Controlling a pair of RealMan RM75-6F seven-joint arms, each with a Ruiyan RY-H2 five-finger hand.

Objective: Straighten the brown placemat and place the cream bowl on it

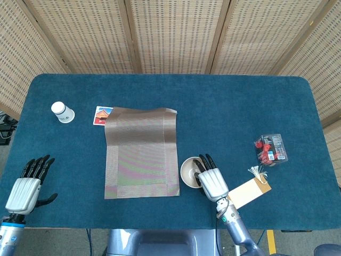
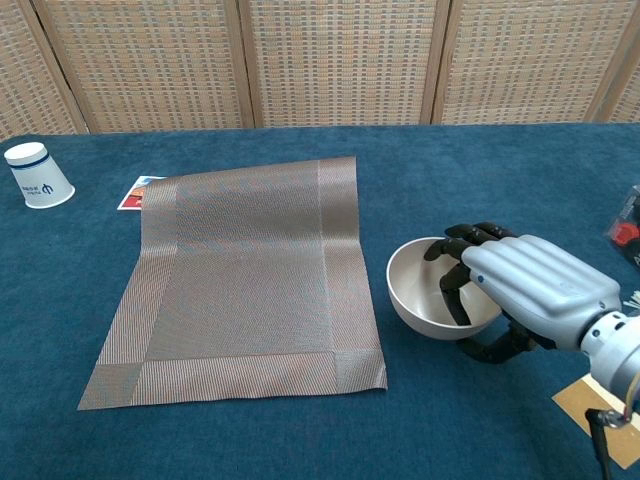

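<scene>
The brown placemat (image 1: 141,153) (image 2: 243,270) lies flat on the blue table, left of centre, its far edge slightly wavy. Just off the mat's near right corner is the cream bowl (image 1: 190,172) (image 2: 430,298), tilted with its opening toward the mat. My right hand (image 1: 212,180) (image 2: 530,287) grips the bowl's right rim, fingers hooked inside and thumb under its outer wall. My left hand (image 1: 27,185) hovers near the table's front left edge, fingers spread and holding nothing; only the head view shows it.
A white paper cup (image 1: 63,112) (image 2: 38,175) stands at the far left. A small picture card (image 1: 102,115) (image 2: 134,192) peeks from under the mat's far left corner. At the right lie a clear packet of red items (image 1: 272,149) and a tan tag (image 1: 248,191).
</scene>
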